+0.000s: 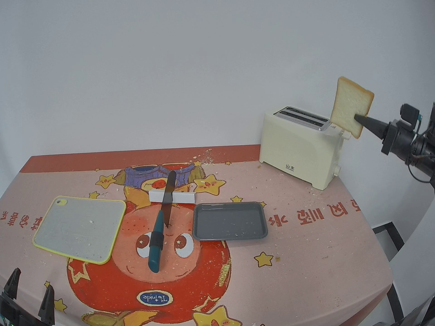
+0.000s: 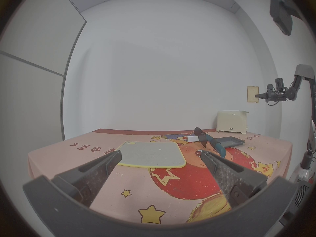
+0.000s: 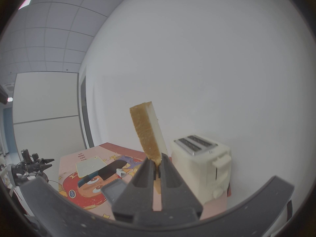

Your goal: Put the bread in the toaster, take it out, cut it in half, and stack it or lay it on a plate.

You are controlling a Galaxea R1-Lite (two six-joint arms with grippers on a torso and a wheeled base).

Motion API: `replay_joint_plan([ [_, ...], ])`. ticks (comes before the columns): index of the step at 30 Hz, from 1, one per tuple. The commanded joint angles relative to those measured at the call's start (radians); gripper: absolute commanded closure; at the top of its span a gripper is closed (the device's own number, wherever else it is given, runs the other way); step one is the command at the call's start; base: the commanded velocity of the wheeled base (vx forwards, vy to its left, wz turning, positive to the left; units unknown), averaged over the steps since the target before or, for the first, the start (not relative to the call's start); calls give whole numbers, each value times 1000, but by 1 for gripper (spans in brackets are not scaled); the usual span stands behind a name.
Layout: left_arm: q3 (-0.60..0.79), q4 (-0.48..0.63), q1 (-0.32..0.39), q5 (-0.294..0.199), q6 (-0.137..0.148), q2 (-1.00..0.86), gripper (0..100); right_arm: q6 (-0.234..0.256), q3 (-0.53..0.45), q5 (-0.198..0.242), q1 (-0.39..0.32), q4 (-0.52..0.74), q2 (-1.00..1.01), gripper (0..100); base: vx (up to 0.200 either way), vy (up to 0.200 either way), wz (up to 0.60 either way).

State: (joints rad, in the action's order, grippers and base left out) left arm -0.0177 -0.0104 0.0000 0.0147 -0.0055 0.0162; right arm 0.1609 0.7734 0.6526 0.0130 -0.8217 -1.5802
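Right gripper (image 1: 358, 118) pinches the bread (image 1: 350, 100) by its lower edge, aloft near the toaster (image 1: 301, 148) at the table's (image 1: 317, 250) far right corner. Light, soft, likely crumbly: grip gently by the crust. Left gripper (image 2: 160, 153) gapes at the near left corner.

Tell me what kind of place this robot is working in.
Likely a test room staged as a kitchen, not a home: a toaster, cutting board and knife sit on a cartoon-print tablecloth, against bare white walls under office ceiling tiles.
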Motion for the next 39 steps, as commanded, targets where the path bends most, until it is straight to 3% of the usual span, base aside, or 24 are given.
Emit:
replay_joint_plan([
  [1, 18, 0, 0, 1, 1, -16, 0, -15, 234, 35, 19, 92, -149, 100, 0, 0, 0],
  [4, 18, 0, 0, 1, 1, -16, 0, -21, 331, 114, 21, 127, -216, 100, 0, 0, 0],
  [5, 18, 0, 0, 1, 1, -16, 0, -21, 349, 122, 21, 128, -231, 100, 0, 0, 0],
  [14, 18, 0, 0, 1, 1, -16, 0, -15, 609, 133, 24, 136, -469, 100, 0, 0, 0],
  [18, 18, 0, 0, 1, 1, -16, 0, -12, 693, 134, 30, 246, -497, 100, 0, 0, 0],
  [21, 18, 0, 0, 1, 1, -16, 0, -14, 719, 133, 38, 331, -497, 100, 0, 0, 0],
  [39, 18, 0, 0, 1, 2, -16, 0, -9, 805, 114, 12, 348, -577, 100, 0, 0, 0],
])
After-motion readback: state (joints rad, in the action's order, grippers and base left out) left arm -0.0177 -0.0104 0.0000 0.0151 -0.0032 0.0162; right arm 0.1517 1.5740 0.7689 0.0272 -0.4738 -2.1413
